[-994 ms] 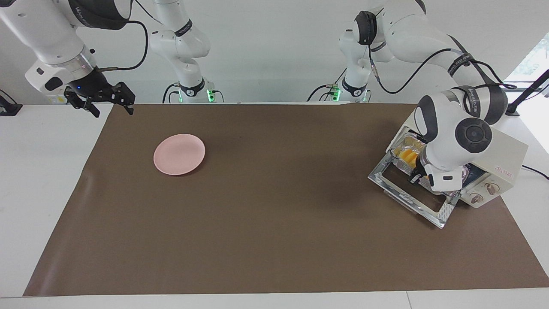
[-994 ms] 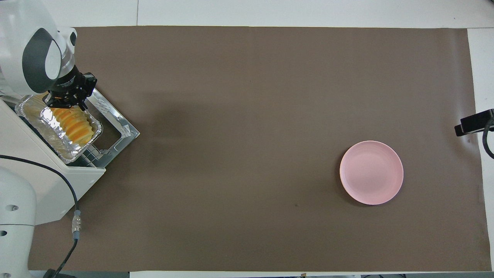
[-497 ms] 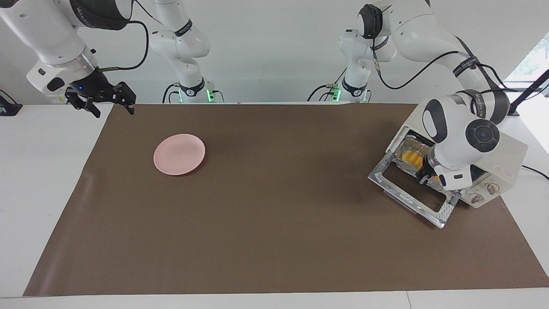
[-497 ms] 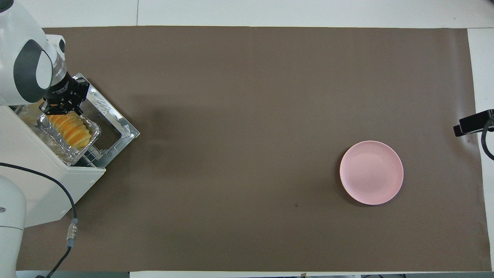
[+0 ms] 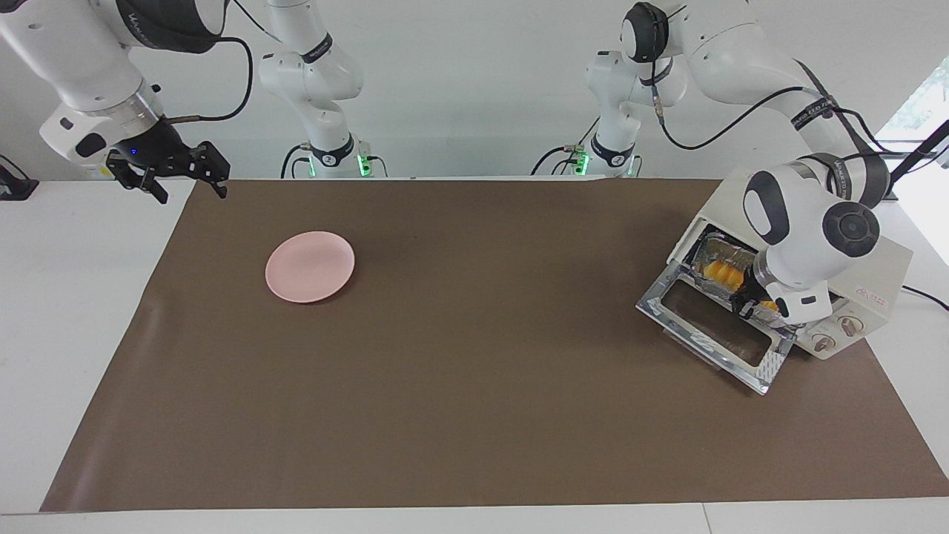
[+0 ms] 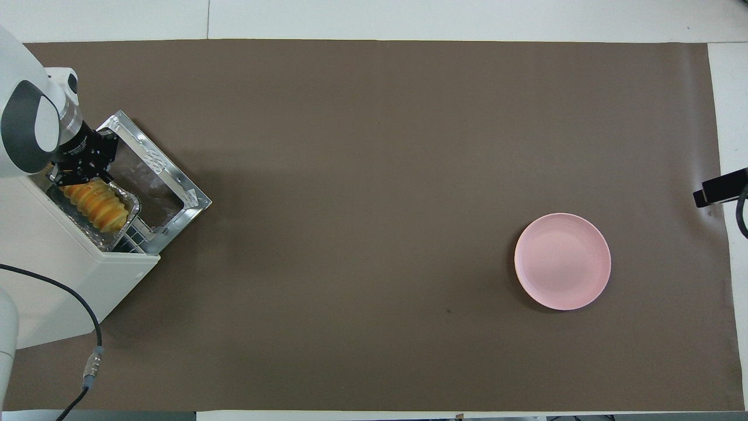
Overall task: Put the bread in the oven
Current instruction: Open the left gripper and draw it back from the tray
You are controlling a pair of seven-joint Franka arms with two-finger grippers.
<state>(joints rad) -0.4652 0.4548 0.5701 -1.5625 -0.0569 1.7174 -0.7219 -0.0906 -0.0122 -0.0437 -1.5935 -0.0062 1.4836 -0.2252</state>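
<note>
The cream-white oven [image 5: 869, 276] [image 6: 55, 275] stands at the left arm's end of the table with its glass door [image 5: 713, 335] [image 6: 159, 182] dropped open. The yellow-orange ridged bread [image 5: 719, 274] [image 6: 96, 206] lies in a crinkled foil tray [image 6: 134, 206] that sits mostly inside the oven on the wire rack. My left gripper [image 5: 750, 308] [image 6: 76, 178] is at the oven's mouth, shut on the tray's end rim beside the bread. My right gripper [image 5: 190, 191] hangs open and empty over the mat's edge at the right arm's end, waiting.
A round pink plate [image 5: 310, 266] [image 6: 562, 261] lies on the brown mat [image 5: 474, 415] toward the right arm's end. The open oven door juts out over the mat. A black cable runs from the oven's back.
My left gripper has slid the foil tray with the bread deeper into the oven. The right gripper has stayed still.
</note>
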